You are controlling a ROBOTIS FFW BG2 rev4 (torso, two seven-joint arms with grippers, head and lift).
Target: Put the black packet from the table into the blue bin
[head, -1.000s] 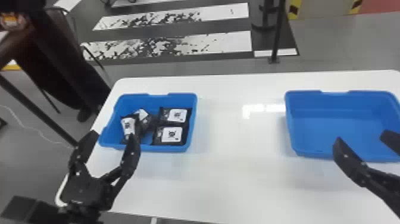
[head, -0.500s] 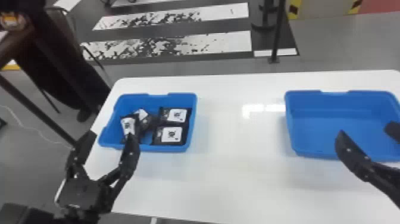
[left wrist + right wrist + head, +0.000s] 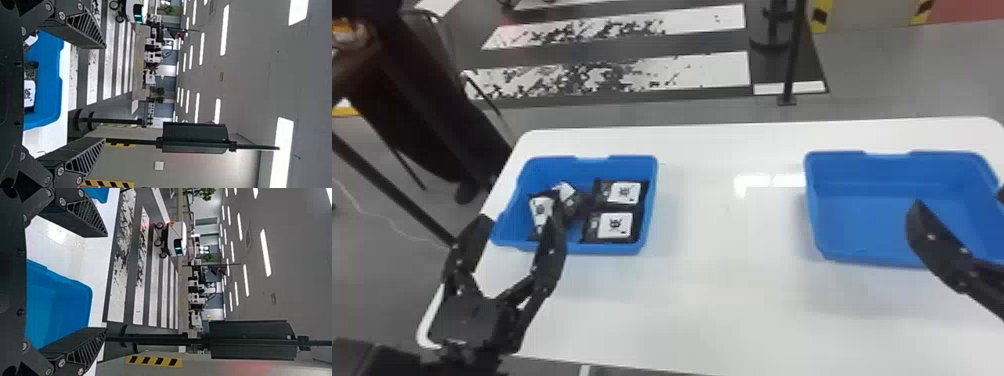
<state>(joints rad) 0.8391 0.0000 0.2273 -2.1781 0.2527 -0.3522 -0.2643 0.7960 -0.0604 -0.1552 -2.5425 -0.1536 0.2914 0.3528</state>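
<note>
In the head view my left gripper (image 3: 519,220) stands open at the near side of the left blue bin (image 3: 604,248), its right finger overlapping the bin's near rim. Several black packets (image 3: 592,235) with white labels lie inside that bin. My right gripper (image 3: 959,200) is open over the right blue bin (image 3: 862,257), whose bare floor shows. The left wrist view has my left gripper (image 3: 104,93) with its fingers wide apart and nothing between them. Likewise, my right gripper (image 3: 106,282) is spread and holds nothing in the right wrist view.
Both bins stand on the white table (image 3: 722,310), with a wide stretch of tabletop between them. Beyond the far edge a black post (image 3: 792,60) rises from the floor. A person in dark clothing is at the far left.
My right gripper has risen over the right bin. The left gripper has shifted slightly forward. Bins and packets look unmoved.
</note>
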